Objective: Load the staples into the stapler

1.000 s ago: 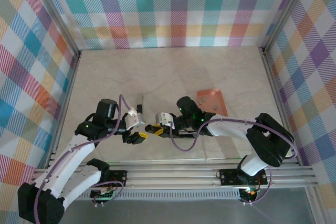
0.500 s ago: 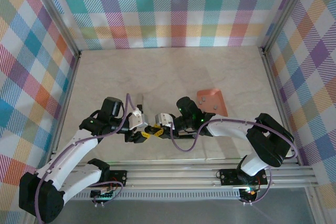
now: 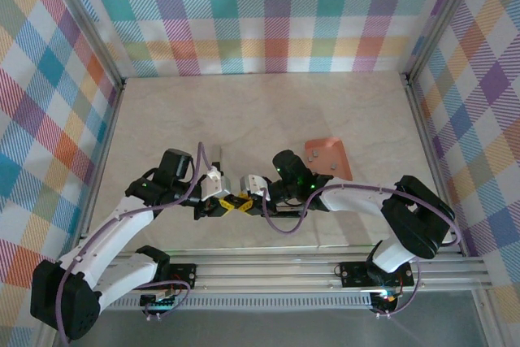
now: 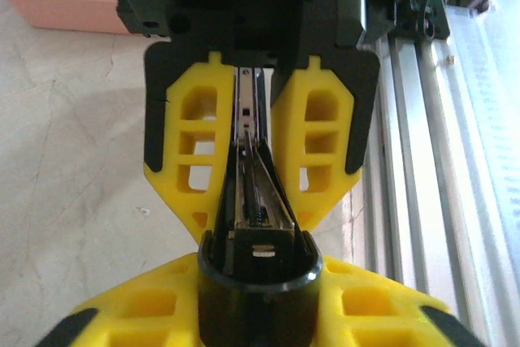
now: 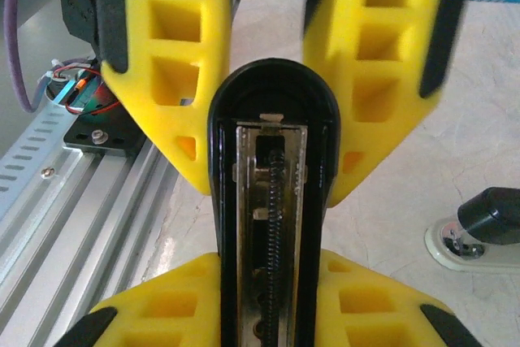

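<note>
Could not make out any staples in the open channel point(image 5: 284, 225) of the stapler point(image 5: 272, 107); made out a spring point(image 5: 274, 201) and bare metal there, with the nearest length cut off by the bottom edge of the right wrist view. Found the right gripper point(image 5: 268, 270) clenched on the stapler's body, its yellow fingers point(image 5: 195, 270) tight against both sides. Found the left gripper point(image 4: 258, 270) facing it nose to nose, closing on the rounded black end, with a thin metal rail point(image 4: 246, 103) running on between the opposite fingers. Located the whole grip just inside the aluminium frame point(image 3: 268, 270) at the near edge of the table point(image 3: 268, 111). Noted just beyond it a black-topped, pale-based object point(image 5: 479, 229) lying on the table top, cut off at the view's edge and too partial to name. Farther back, beside the right arm, saw a salmon tray point(image 3: 329, 156), its contents too small to read
</note>
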You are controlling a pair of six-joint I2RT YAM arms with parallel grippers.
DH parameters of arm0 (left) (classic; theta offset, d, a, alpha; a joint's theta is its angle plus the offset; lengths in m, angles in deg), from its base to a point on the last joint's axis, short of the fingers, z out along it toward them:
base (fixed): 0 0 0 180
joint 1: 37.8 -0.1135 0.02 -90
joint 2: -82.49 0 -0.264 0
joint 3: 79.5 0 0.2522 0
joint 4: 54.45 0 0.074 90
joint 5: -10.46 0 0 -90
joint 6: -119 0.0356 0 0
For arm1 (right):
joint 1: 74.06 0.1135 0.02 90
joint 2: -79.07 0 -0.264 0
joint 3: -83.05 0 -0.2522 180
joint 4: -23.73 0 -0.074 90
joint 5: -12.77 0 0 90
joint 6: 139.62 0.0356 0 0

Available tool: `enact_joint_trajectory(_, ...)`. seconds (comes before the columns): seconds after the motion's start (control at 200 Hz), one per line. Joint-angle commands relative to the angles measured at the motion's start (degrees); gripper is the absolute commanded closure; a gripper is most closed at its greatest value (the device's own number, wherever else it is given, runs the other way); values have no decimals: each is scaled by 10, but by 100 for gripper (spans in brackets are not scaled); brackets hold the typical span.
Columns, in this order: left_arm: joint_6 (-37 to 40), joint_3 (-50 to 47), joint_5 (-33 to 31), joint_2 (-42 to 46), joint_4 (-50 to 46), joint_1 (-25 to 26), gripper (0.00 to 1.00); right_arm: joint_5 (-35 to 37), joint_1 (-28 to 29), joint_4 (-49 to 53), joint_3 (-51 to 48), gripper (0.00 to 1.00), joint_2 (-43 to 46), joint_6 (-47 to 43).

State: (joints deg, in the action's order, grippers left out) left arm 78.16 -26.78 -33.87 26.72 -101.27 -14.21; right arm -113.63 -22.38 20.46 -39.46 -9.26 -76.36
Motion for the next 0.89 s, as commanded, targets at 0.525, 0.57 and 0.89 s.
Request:
enact_joint_trajectory(0.525,26,111,-192,65,-191,30,87,289,2,164,-55,50,173,488)
enact_joint_trajectory(0.57,27,121,-201,62,-203,33,87,331,2,223,-39,50,172,549)
enact_joint_trajectory(0.89,55,179,-329,7,-288,110,87,347,1,219,-94,50,169,806)
